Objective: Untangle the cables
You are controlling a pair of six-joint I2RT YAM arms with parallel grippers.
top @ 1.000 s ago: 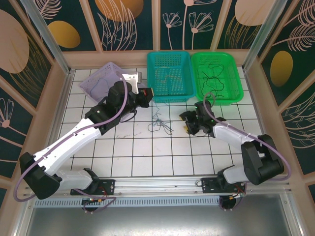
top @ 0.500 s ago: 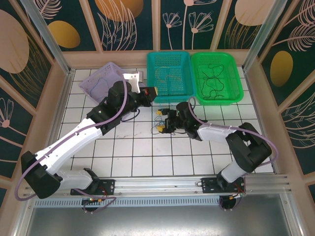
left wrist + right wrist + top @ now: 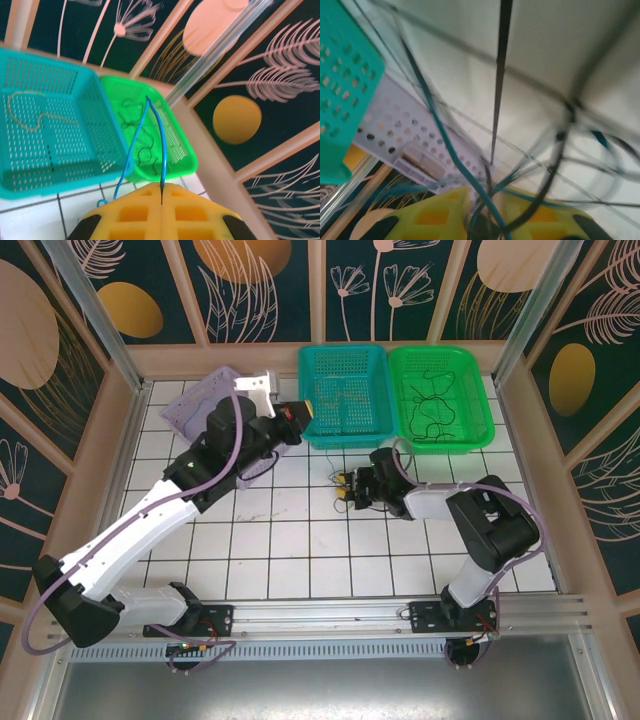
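Note:
The cables are a small tangle of hair-thin blue and black wires on the white tiles in front of the teal basket. My left gripper hovers by that basket's near left corner. In the left wrist view the left gripper is shut on a blue cable, which arches up and falls back to the tiles. My right gripper sits at the tangle. In the blurred right wrist view the right gripper has its yellow fingers drawn to a narrow gap, with blue and black cables running through it.
A teal basket holds a pale wire, and a green basket beside it holds black wires. A lilac basket lies at the back left, partly behind the left arm. Wooden walls ring the tiled table.
My right gripper swept left from the green basket's front to the tangle and its fingers narrowed. My left gripper rose by the teal basket with the blue cable.

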